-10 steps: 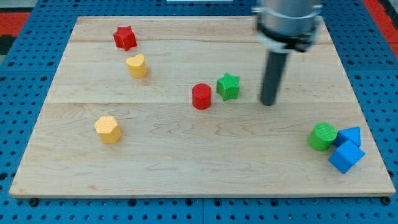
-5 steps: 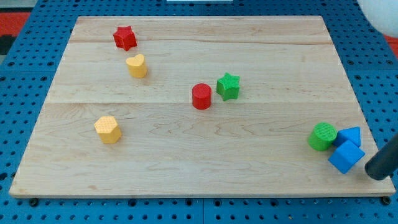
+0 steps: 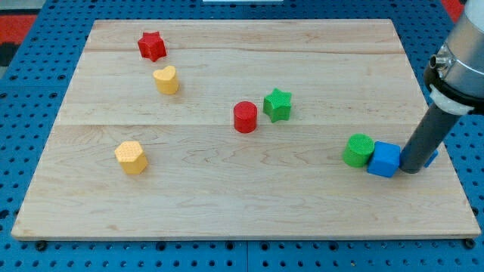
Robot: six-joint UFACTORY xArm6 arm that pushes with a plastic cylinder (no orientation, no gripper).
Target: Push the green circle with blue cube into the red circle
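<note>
The green circle (image 3: 358,149) sits at the view's lower right, touching the blue cube (image 3: 385,159) on its right side. My tip (image 3: 412,170) stands against the right side of the blue cube. A second blue block (image 3: 432,158) is mostly hidden behind the rod. The red circle (image 3: 245,117) stands near the board's middle, well to the left and above the green circle, with a green star (image 3: 277,104) just to its right.
A red star (image 3: 152,45) and a yellow heart (image 3: 166,78) are at the view's upper left. A yellow hexagon (image 3: 131,157) is at the left. The board's right edge (image 3: 446,143) is close to my tip.
My tip swung from the board's middle to the lower right corner, then moved left, pushing the blue cube and green circle leftward.
</note>
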